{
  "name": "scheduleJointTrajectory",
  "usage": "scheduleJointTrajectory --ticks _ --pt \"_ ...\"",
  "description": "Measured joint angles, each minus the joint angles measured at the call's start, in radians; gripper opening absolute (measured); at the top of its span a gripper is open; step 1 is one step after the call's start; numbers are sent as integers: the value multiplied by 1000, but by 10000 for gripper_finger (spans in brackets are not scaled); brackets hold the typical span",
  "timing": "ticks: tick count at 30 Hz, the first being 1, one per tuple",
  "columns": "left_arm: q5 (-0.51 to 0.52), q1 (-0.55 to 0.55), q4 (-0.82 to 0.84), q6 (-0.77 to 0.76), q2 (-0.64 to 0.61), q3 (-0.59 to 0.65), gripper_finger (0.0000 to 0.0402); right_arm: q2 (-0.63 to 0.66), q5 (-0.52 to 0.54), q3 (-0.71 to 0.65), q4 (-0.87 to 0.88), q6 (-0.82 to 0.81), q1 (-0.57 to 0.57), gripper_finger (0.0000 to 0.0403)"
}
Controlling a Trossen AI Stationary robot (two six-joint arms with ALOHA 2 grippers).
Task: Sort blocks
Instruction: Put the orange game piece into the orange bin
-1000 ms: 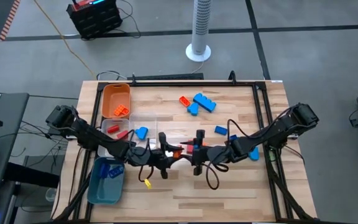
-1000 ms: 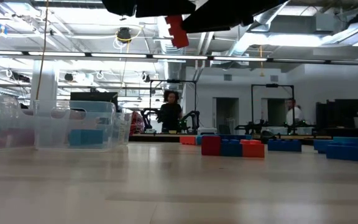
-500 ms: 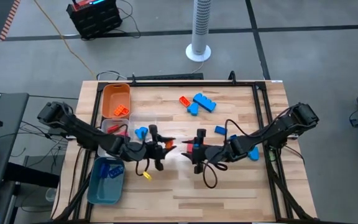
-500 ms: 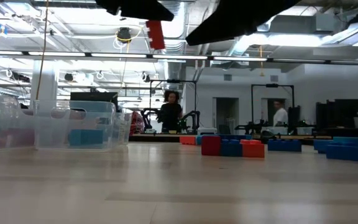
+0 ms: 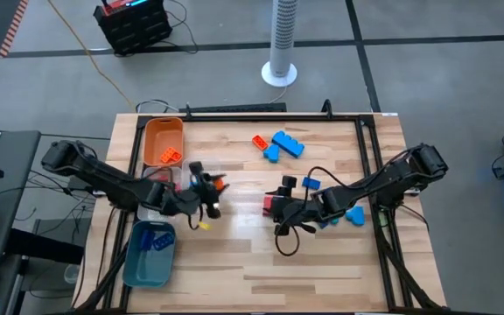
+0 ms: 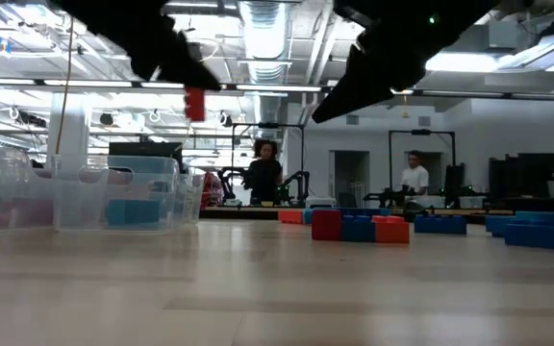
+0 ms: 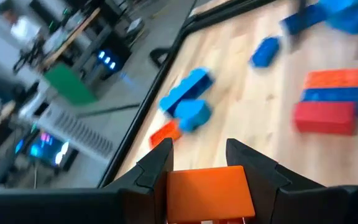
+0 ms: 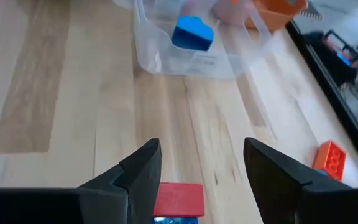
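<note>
The left gripper has its fingers clamped on an orange-and-red block, held in the air above the desk. Beyond those fingers lie a red-blue-orange stack and, farther on, blue blocks with a small orange block beside them. The right gripper hovers well above the desk with its fingers apart and nothing between them; a red block sits on the desk just under the gap. Farther ahead stands the clear tray, a blue block in it, with the orange tray behind it.
</note>
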State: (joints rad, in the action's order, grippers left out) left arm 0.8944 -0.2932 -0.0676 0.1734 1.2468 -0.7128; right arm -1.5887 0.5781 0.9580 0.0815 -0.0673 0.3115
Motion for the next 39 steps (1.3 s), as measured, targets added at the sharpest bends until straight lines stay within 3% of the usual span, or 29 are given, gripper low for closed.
scheduleJointTrajectory --ticks 4,9,15,19,23,30,39 --pt "11 70 8 -95 -133 98 127 0 13 -28 -12 -63 16 234" --pt "64 153 76 -221 -315 161 127 -1 133 -46 -9 -74 62 234" --pt "147 191 157 -268 -449 159 127 -6 158 -46 -69 -101 108 234" --pt "146 279 314 -322 -489 118 127 -33 158 -46 -136 -93 137 234" --pt "24 451 504 -422 -484 87 127 -75 157 -46 -237 -57 140 234" --pt "-189 754 627 -419 -425 86 128 -137 154 -47 -316 -31 137 234" --pt "-337 909 660 -350 -325 86 136 -130 154 -46 -331 -32 153 234"
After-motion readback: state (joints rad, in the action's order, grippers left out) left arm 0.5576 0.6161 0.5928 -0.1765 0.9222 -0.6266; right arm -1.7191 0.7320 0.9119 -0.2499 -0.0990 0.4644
